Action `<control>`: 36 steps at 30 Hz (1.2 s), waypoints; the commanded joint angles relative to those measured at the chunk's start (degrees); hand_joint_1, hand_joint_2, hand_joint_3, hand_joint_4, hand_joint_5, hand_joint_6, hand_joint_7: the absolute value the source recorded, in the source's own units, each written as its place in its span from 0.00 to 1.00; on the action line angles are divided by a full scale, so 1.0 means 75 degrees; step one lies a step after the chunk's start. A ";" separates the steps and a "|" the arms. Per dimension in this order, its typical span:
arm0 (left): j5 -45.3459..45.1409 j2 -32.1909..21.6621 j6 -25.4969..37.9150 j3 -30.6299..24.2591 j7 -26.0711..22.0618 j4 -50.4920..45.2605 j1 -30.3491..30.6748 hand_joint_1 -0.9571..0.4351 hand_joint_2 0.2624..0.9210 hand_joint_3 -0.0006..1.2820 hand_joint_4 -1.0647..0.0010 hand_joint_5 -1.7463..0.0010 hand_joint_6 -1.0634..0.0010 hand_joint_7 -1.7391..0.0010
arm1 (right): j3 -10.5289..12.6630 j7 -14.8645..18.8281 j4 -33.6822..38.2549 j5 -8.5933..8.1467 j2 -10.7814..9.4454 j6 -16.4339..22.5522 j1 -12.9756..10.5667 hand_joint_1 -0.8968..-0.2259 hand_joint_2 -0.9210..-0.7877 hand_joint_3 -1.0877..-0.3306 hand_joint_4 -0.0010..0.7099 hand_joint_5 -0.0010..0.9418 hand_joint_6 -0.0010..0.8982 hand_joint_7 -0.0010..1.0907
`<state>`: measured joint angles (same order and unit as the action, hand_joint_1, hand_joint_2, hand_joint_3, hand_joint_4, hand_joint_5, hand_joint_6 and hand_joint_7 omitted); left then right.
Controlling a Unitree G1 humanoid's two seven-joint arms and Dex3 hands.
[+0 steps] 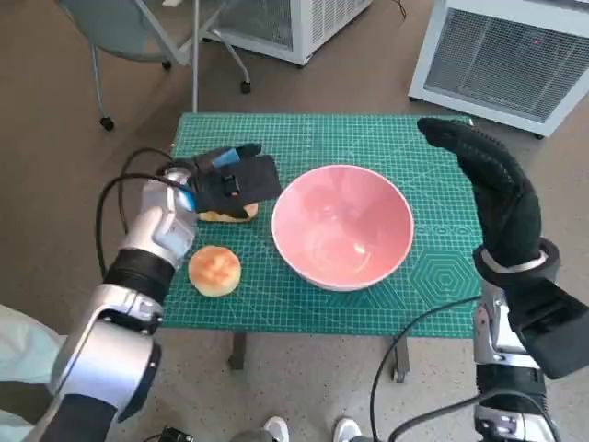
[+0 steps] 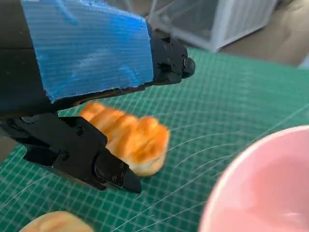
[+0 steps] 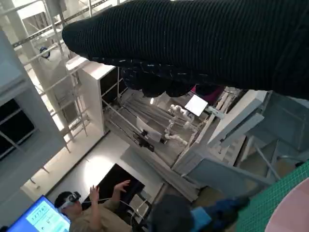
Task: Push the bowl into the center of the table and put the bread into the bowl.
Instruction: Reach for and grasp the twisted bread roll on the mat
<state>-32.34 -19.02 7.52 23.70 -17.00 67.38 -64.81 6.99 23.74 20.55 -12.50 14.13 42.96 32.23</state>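
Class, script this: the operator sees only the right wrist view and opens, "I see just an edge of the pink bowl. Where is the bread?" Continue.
Observer: Two pieces lie on the green cutting mat beside the round pink bowl: a round golden bun and an oblong golden roll.
Operator: Is either held?
Observer: No. The left hand hangs over the roll, its fingers either side, not closed.
Operator: My right hand?
Observer: The right hand is raised beside the bowl, holding nothing.

The head view looks steeply down from high up at the whole green table (image 1: 304,304). The left wrist view sits very close behind the left hand (image 2: 82,72), low over the table. The right wrist view points out at the room. All three show the pink bowl (image 1: 342,226).
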 commanded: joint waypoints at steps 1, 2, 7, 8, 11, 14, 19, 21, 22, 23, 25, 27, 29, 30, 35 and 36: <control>-0.0219 0.0147 0.0016 0.0215 0.0147 0.0570 -0.0326 0.66 0.73 0.01 0.95 1.00 0.80 0.99 | -0.0014 -0.0009 -0.0076 -0.0016 -0.0006 -0.0179 -0.0251 0.48 0.00 0.51 0.17 0.00 0.00 0.37; -0.0247 0.0168 0.0029 0.0246 0.0158 0.0647 -0.0348 0.66 0.73 0.01 0.95 1.00 0.80 0.99 | -0.0013 -0.0010 -0.0088 -0.0020 -0.0007 -0.0192 -0.0258 0.48 0.00 0.50 0.17 0.00 0.00 0.37; -0.0416 0.0287 0.0169 0.0447 0.0157 0.0933 -0.0424 0.67 0.73 0.00 0.95 1.00 0.80 0.99 | -0.0010 -0.0031 -0.0140 -0.0022 -0.0023 -0.0228 -0.0303 0.48 0.00 0.51 0.17 0.00 0.00 0.37; -0.0437 0.0305 0.0189 0.0485 0.0156 0.0972 -0.0437 0.67 0.73 0.00 0.95 1.00 0.79 0.99 | -0.0009 -0.0037 -0.0131 -0.0015 -0.0027 -0.0232 -0.0297 0.48 0.00 0.51 0.17 0.00 0.00 0.37; -0.0572 0.0362 0.0255 0.0633 0.0159 0.1091 -0.0440 0.67 0.73 0.00 0.95 1.00 0.79 0.99 | -0.0008 -0.0060 -0.0129 0.0011 -0.0037 -0.0244 -0.0293 0.47 0.00 0.50 0.17 0.00 0.00 0.37; -0.0707 0.0406 0.0296 0.0773 0.0169 0.1189 -0.0429 0.66 0.73 0.00 0.93 0.99 0.79 0.99 | -0.0015 -0.0065 -0.0119 0.0011 -0.0051 -0.0258 -0.0284 0.47 0.00 0.50 0.17 0.00 0.00 0.37; -0.0900 0.0445 0.0327 0.0985 0.0271 0.1326 -0.0377 0.65 0.73 0.00 0.90 0.99 0.79 0.99 | -0.0035 -0.0020 -0.0144 -0.0057 -0.0060 -0.0306 -0.0293 0.47 0.00 0.49 0.17 0.00 0.00 0.36; -0.0941 0.0451 0.0322 0.1019 0.0386 0.1356 -0.0345 0.65 0.73 0.00 0.87 0.98 0.78 0.99 | -0.0043 -0.0016 -0.0167 -0.0064 -0.0064 -0.0317 -0.0304 0.47 0.00 0.49 0.17 0.00 0.00 0.36; -0.0947 0.0453 0.0317 0.1029 0.0447 0.1366 -0.0330 0.65 0.73 0.00 0.80 0.96 0.76 0.99 | -0.0046 -0.0015 -0.0176 -0.0065 -0.0065 -0.0320 -0.0307 0.47 0.00 0.49 0.17 0.00 0.00 0.36; -0.0952 0.0455 0.0290 0.1030 0.0632 0.1374 -0.0282 0.65 0.73 0.00 0.75 0.96 0.75 0.99 | -0.0050 -0.0010 -0.0196 -0.0077 -0.0067 -0.0332 -0.0314 0.47 0.00 0.49 0.17 0.00 0.00 0.36; -0.0950 0.0459 0.0225 0.1022 0.0969 0.1385 -0.0194 0.68 0.74 0.01 0.70 0.59 0.71 0.99 | -0.0055 0.0000 -0.0232 -0.0096 -0.0068 -0.0348 -0.0329 0.48 0.00 0.49 0.17 0.00 0.00 0.36; -0.0938 0.0458 0.0134 0.1010 0.1310 0.1388 -0.0115 0.70 0.75 0.01 0.67 0.30 0.66 0.99 | -0.0057 0.0008 -0.0256 -0.0112 -0.0067 -0.0364 -0.0339 0.48 0.00 0.49 0.17 0.00 0.00 0.36; -0.0968 0.0451 0.0012 0.1038 0.1706 0.1387 -0.0032 0.73 0.77 0.02 0.63 0.12 0.59 0.98 | -0.0058 0.0014 -0.0273 -0.0134 -0.0068 -0.0385 -0.0346 0.48 0.00 0.49 0.17 0.00 0.00 0.36; -0.0994 0.0447 -0.0045 0.1062 0.1886 0.1390 0.0004 0.81 0.84 0.04 0.53 0.19 0.53 0.96 | -0.0058 0.0015 -0.0279 -0.0144 -0.0069 -0.0395 -0.0349 0.48 0.00 0.49 0.17 0.00 0.00 0.36; -0.1283 0.0370 -0.0358 0.1317 0.2721 0.1424 0.0144 0.93 0.97 0.06 0.39 0.28 0.35 0.84 | -0.0064 0.0031 -0.0312 -0.0184 -0.0085 -0.0432 -0.0365 0.48 0.00 0.49 0.17 0.00 0.00 0.36; -0.1312 0.0354 -0.0406 0.1336 0.2817 0.1427 0.0153 0.88 0.97 0.06 0.39 0.27 0.35 0.76 | -0.0065 0.0033 -0.0319 -0.0186 -0.0089 -0.0436 -0.0367 0.48 0.00 0.49 0.17 0.00 0.00 0.36</control>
<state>-40.72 -15.66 5.75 32.90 1.62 77.55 -64.94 6.70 23.48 18.35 -13.34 13.60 40.66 30.69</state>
